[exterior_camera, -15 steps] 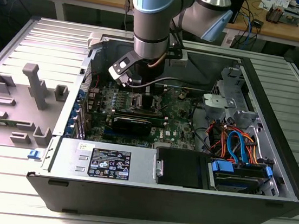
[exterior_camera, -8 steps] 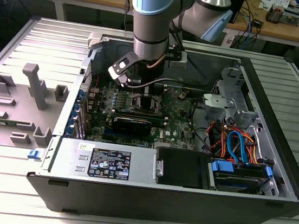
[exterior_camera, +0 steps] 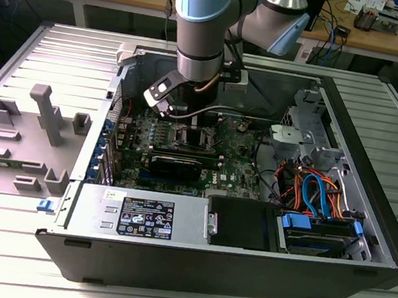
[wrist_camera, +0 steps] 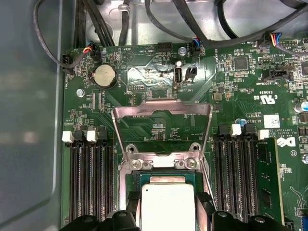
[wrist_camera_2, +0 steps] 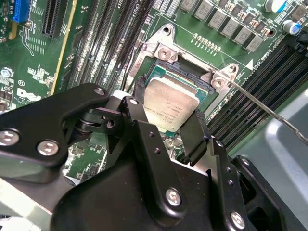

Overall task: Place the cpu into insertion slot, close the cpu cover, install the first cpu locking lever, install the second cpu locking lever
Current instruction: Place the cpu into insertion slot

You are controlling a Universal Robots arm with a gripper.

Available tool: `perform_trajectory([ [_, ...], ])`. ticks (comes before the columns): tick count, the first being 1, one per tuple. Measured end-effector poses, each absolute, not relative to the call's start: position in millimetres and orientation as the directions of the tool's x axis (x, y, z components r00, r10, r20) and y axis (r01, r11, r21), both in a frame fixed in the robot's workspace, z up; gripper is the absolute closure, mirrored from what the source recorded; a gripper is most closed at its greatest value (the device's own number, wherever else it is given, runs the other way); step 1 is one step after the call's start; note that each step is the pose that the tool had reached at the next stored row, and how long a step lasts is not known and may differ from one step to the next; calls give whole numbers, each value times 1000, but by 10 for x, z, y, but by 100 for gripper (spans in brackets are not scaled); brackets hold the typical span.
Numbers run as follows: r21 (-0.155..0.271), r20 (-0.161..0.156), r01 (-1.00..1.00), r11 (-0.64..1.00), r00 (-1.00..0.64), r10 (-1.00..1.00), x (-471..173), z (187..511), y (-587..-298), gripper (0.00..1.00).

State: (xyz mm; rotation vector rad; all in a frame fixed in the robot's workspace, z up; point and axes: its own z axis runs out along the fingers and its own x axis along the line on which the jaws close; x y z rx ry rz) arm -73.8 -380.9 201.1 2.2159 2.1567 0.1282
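Observation:
The cpu [wrist_camera_2: 169,101], a small square chip with a silver-grey top, sits between the two black fingers of my gripper [wrist_camera_2: 168,109], which is shut on its opposite edges. It is right over the insertion slot [wrist_camera_2: 191,72], level with the silver rim; whether it is seated I cannot tell. In the first wrist view the cpu [wrist_camera: 167,204] lies in the slot [wrist_camera: 161,164] with my gripper [wrist_camera: 168,201] around it. The cpu cover [wrist_camera: 144,107] stands swung open beyond the socket. A thin wire locking lever [wrist_camera_2: 262,108] juts out from the socket corner. In the exterior view my gripper [exterior_camera: 190,121] reaches down onto the motherboard.
Long black memory slots [wrist_camera: 89,178] flank the socket on both sides. A black expansion card [exterior_camera: 175,164] lies just in front of it. The open computer case [exterior_camera: 369,184] holds a power supply [exterior_camera: 143,218] and orange and blue cables [exterior_camera: 317,196]. A grey fixture [exterior_camera: 38,129] stands at the exterior view's left.

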Motion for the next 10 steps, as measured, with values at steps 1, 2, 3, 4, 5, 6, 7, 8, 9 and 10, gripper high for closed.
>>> perform_trajectory([
  [1, 91, 27, 995, -28, 26, 999, -738, 2011, -3807, 46],
  [2, 91, 27, 995, -28, 26, 999, -739, 2010, -3801, 46],
  [3, 91, 27, 995, -28, 25, 999, -739, 2011, -3793, 46],
  [4, 91, 27, 995, -26, 23, 999, -739, 2011, -3784, 46],
  [5, 91, 27, 996, -24, 22, 999, -738, 2011, -3779, 46],
  [6, 91, 27, 996, -23, 21, 999, -739, 2010, -3779, 46],
  [7, 91, 26, 996, -23, 21, 999, -739, 2008, -3780, 46],
  [8, 91, 26, 996, -23, 21, 999, -739, 2007, -3780, 46],
  [9, 91, 27, 996, -24, 21, 999, -741, 2004, -3779, 46],
  [10, 91, 27, 996, -24, 22, 999, -744, 2004, -3779, 46],
])
